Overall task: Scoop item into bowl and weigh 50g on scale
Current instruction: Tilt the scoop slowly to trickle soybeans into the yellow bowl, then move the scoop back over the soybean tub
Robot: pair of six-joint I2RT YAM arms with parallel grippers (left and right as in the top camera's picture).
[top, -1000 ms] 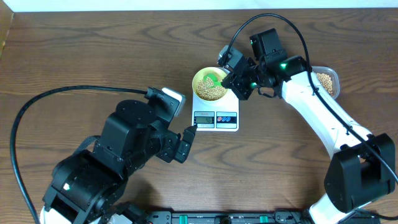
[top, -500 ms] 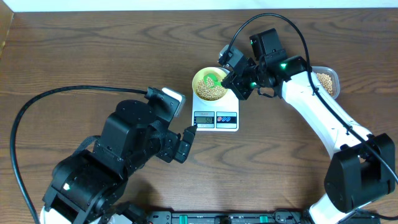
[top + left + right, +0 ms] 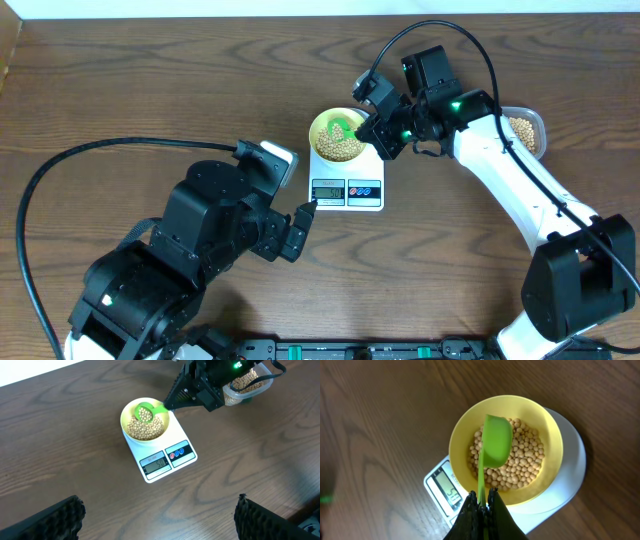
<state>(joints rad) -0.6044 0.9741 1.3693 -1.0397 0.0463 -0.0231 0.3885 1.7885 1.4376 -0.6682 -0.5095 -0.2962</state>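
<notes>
Across the last second almost nothing shifts in the overhead view: the right arm holds its pose over the scale, which suggests that scooping has paused and the weight is being checked. The right end effector (image 3: pixel 482 504) is clenched on the thin handle of a green scoop (image 3: pixel 495 442), with the handle pinched between its dark fingertips. Just ahead of it, the scoop's head sits above the near side of the bowl. Beans are visible in the scoop, and whether it touches the pile cannot be told. Below the scoop, the pale yellow bowl (image 3: pixel 555 450) holds a generous layer of tan beans (image 3: pixel 520 467) that covers its bottom. The bowl stands centred on the round platform of the white scale (image 3: pixel 574 465). Beside the fingertips, at the scale's front edge, the lit display (image 3: pixel 451 491) shows about 50, so the target weight appears to be met. Behind the right arm, a clear plastic tub (image 3: pixel 247 385) holds the remaining beans. Near the scale's front left corner, high above the brown wooden surface (image 3: pixel 380 410), the left end effector (image 3: pixel 159 521) hangs fully released and holds nothing.
</notes>
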